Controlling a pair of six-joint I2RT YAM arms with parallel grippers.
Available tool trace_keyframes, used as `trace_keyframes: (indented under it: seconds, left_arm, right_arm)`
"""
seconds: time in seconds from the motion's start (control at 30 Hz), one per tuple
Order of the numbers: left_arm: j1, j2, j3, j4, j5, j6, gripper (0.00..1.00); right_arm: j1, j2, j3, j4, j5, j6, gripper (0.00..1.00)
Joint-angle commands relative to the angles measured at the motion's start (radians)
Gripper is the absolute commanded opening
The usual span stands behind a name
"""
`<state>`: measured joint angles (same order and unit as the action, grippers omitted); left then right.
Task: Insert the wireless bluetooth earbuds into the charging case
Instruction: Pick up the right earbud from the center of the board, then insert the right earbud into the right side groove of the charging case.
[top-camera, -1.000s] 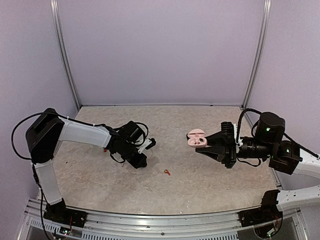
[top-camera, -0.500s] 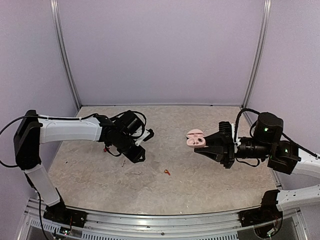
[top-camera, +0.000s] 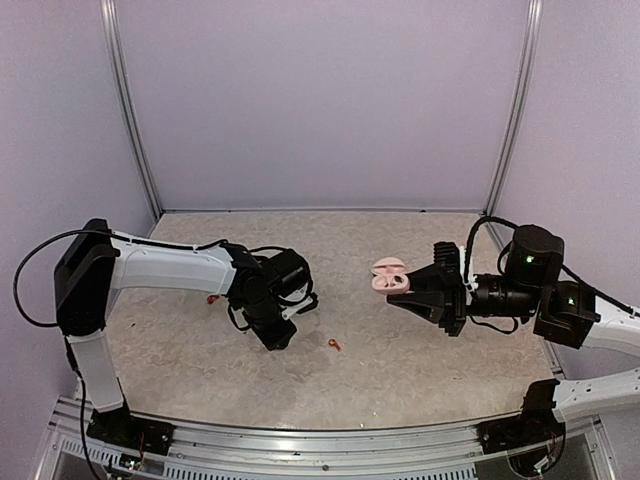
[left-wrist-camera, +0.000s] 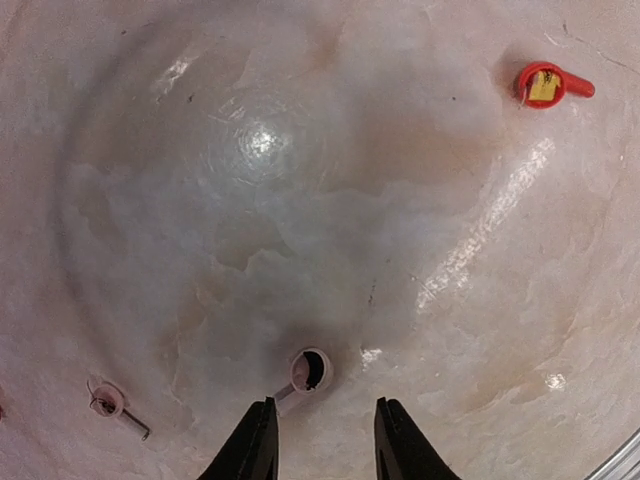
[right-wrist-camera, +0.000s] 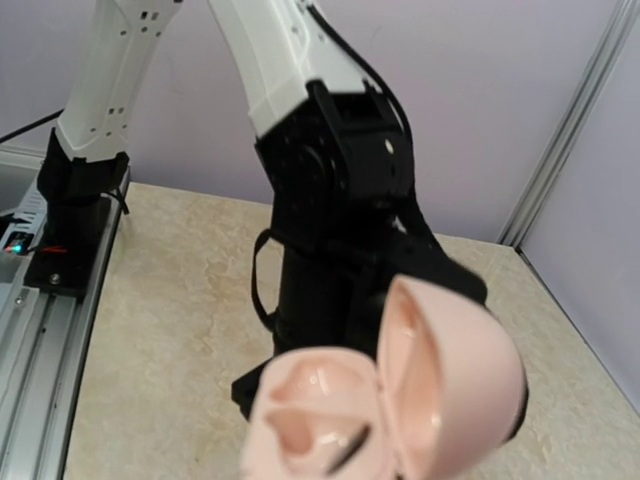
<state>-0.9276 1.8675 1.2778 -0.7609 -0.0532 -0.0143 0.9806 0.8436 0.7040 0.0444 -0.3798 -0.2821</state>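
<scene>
Holds L gripper (left-wrist-camera: 325, 405) fingers apart just behind pale bud (left-wrist-camera: 305, 372), red bud (left-wrist-camera: 548, 84) well off; clamps open pink case (top-camera: 392, 276) in R gripper (top-camera: 408, 290).

We locate the left claw (top-camera: 281, 333) left of centre over the table (top-camera: 400, 380), with one earbud (top-camera: 333, 344) lying just right of it. A second earbud (left-wrist-camera: 308, 372) lies just ahead of its fingertips. The charging case (top-camera: 392, 277) sits in the right claw (top-camera: 412, 292), right of centre.
</scene>
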Motion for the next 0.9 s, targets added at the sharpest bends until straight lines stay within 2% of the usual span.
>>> trace_keyframes:
  seconds: [0.0, 0.57, 0.73, 0.87]
  left_arm:
    - [-0.014, 0.054, 0.057, -0.050, -0.044, 0.042, 0.33]
    - [-0.010, 0.151, 0.088, -0.058, -0.060, 0.069, 0.17]
    - [-0.002, 0.114, 0.073, -0.029, -0.046, 0.075, 0.12]
    - [0.019, 0.020, 0.029, 0.051, 0.029, 0.080, 0.09]
  right_arm:
    - [0.011, -0.006, 0.010, -0.008, 0.015, 0.016, 0.00]
    - [0.010, -0.015, 0.002, -0.015, 0.037, 0.010, 0.00]
    - [0.010, -0.016, -0.003, -0.010, 0.043, 0.016, 0.00]
    - [0.010, -0.020, -0.018, 0.024, 0.053, 0.038, 0.00]
